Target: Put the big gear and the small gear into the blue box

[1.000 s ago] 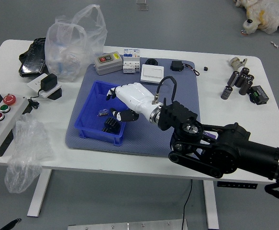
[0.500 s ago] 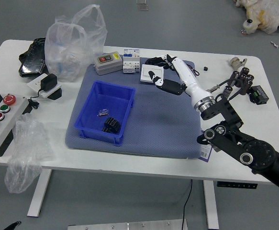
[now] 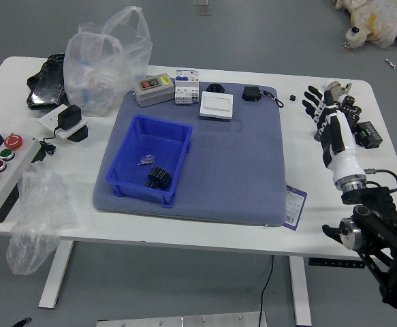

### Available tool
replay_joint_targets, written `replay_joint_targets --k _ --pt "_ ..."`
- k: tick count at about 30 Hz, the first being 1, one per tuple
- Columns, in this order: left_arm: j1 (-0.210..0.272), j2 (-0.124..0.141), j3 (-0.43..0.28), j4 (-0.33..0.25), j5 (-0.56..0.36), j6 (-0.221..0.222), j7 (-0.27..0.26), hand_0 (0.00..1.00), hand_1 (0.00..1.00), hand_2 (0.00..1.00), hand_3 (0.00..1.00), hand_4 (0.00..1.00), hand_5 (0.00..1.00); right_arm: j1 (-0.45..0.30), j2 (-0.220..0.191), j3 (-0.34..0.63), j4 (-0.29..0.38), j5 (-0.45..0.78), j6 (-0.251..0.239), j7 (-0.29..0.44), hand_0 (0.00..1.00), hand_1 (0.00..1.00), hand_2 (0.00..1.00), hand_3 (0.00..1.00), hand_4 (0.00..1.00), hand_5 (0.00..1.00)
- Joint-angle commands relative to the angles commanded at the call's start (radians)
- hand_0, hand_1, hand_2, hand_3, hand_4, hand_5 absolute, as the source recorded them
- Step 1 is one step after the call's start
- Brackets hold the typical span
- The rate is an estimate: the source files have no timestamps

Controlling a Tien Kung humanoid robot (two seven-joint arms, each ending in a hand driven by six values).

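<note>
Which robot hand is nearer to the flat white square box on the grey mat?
Right. The right hand is right of the box; the left hand is much farther, at the picture's lower left.

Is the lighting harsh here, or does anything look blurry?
Head view: light looks soft and even, with no hard shadows across the white table; head view: pale highlights on the clear plastic bag; head view: edges of the blue box look crisp, but print on the card is too small to read.
</note>
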State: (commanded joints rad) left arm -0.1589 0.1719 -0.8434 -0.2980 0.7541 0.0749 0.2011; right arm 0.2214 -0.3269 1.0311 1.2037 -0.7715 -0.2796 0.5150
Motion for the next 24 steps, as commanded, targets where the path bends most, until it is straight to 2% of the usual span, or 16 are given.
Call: replay_joint_targets --k 1,6,7,10,15,19,24 --pt "0.0 0.001 0.008 0.001 -0.007 -0.001 -0.005 0.653 0.593 0.584 0.724 0.756 0.72 -0.021 0.004 0.008 0.006 0.019 0.004 0.012 0.899 0.84 0.842 0.821 0.998 0.998" --pt "0.001 0.009 0.085 0.013 -0.086 -0.004 -0.056 0.653 0.593 0.584 0.724 0.756 0.72 -0.125 0.051 0.059 0.038 0.061 0.031 0.036 0.899 0.84 0.842 0.821 0.998 0.998" --pt "0.002 0.011 0.107 0.016 -0.107 -0.005 -0.071 0.652 0.593 0.584 0.724 0.755 0.721 -0.144 0.063 0.071 0.044 0.058 0.037 0.036 0.844 0.773 0.786 0.772 0.998 0.998" --pt "0.006 0.014 0.172 0.023 -0.171 -0.008 -0.114 0.652 0.593 0.584 0.724 0.755 0.721 -0.185 0.086 0.091 0.065 0.043 0.047 0.034 0.844 0.773 0.786 0.772 0.998 0.998" --pt "0.008 0.013 0.269 0.029 -0.261 -0.012 -0.157 0.652 0.594 0.584 0.725 0.754 0.718 -0.233 0.08 0.081 0.107 0.006 0.047 0.024 0.82 0.752 0.759 0.739 0.998 0.998" --pt "0.008 0.009 0.283 0.03 -0.27 -0.012 -0.16 0.652 0.594 0.585 0.725 0.757 0.718 -0.25 0.071 0.056 0.116 -0.018 0.047 0.01 0.82 0.737 0.746 0.722 0.998 0.998" --pt "0.005 0.005 0.257 0.028 -0.239 -0.013 -0.145 0.652 0.594 0.585 0.725 0.757 0.718 -0.198 0.061 0.019 0.052 -0.094 0.024 -0.016 0.82 0.737 0.746 0.722 0.998 0.998"
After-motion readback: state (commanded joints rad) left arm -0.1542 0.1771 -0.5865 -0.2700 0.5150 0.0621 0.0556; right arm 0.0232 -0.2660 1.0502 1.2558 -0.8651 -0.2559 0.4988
